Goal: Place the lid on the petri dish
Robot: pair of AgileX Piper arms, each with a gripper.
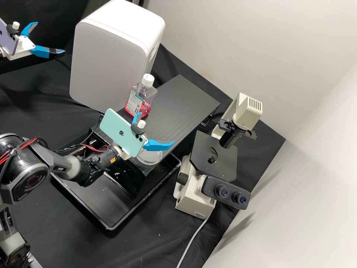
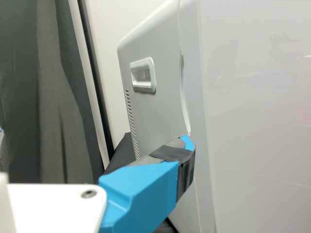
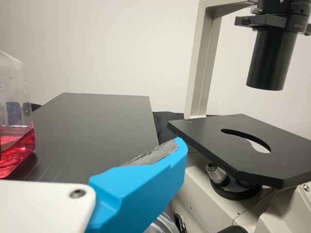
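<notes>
The right gripper (image 1: 156, 128) hangs with its blue fingers spread wide and nothing between them. The clear petri dish (image 1: 150, 157) lies just beneath its lower finger, by the black tray's (image 1: 111, 219) rim, partly covered; lid and dish cannot be told apart. A flask (image 1: 140, 97) stands close behind, and the microscope (image 1: 208, 178) leaves open bench beyond. The left gripper (image 1: 50, 37), fingers also apart, hangs near the white box (image 1: 111, 52).
</notes>
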